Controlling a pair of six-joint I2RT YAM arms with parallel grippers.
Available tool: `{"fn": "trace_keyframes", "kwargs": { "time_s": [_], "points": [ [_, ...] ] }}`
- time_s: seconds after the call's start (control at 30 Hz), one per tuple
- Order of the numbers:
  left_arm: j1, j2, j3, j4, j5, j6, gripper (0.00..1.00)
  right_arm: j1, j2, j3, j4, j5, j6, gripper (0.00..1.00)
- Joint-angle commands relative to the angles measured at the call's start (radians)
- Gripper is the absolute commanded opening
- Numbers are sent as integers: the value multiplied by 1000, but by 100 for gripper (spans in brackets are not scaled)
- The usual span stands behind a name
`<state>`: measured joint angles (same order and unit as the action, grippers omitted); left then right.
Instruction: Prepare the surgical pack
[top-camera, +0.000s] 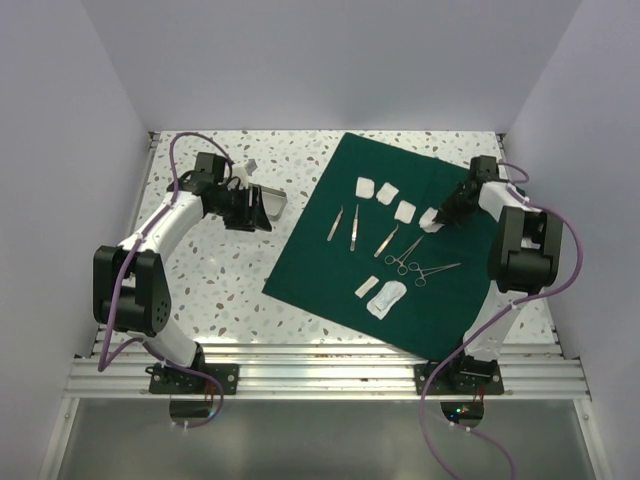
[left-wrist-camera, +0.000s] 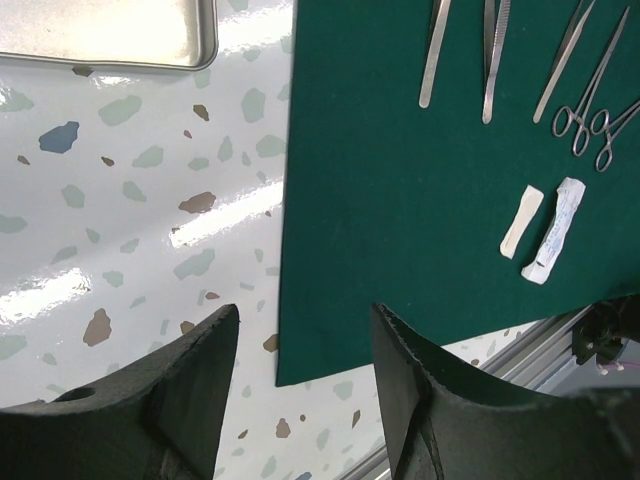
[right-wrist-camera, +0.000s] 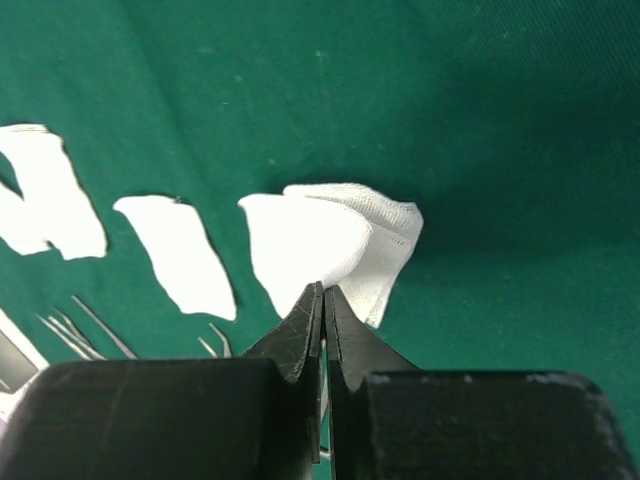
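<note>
The surgical pack, a dark green drape (top-camera: 330, 265), lies spread flat as a big sheet at centre right; it also shows in the left wrist view (left-wrist-camera: 400, 220) and the right wrist view (right-wrist-camera: 500, 120). On it lie several white gauze pads (top-camera: 368, 187), tweezers (top-camera: 336, 224), forceps (top-camera: 435, 270) and two white packets (top-camera: 386, 298). My right gripper (right-wrist-camera: 322, 290) is shut on the edge of the rightmost gauze pad (right-wrist-camera: 345, 235), which is partly folded up; this gripper also shows in the top view (top-camera: 440, 218). My left gripper (left-wrist-camera: 303, 318) is open and empty, left of the drape's edge.
A shiny metal tray (top-camera: 272, 203) sits left of the drape, under my left gripper (top-camera: 252, 208); it also shows in the left wrist view (left-wrist-camera: 110, 35). The speckled tabletop (top-camera: 210, 290) lies to the left. An aluminium rail (top-camera: 330, 365) runs along the near edge.
</note>
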<state>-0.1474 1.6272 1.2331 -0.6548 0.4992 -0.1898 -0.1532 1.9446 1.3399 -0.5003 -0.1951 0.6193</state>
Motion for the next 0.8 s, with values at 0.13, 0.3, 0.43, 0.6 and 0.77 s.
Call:
{"fn": "trace_keyframes", "kwargs": {
  "time_s": [0.13,0.3,0.43,0.6,0.77],
  "points": [
    [-4,8,35,-8,25,23,59,-3,20,16,-17,49,-58,17],
    [-4,8,31,-6,27,24,59,-2,-21,22,-70,77,-95,36],
    [-4,13,29,-6,25,29,59,-3,-49,4,-83,88,-116,40],
    [-4,19,34,-6,38,27,59,-5,-32,-4,-46,69,-153,40],
    [-4,17,29,-11,42,27,59,-5,17,15,-7,46,-158,38]
  ]
}}
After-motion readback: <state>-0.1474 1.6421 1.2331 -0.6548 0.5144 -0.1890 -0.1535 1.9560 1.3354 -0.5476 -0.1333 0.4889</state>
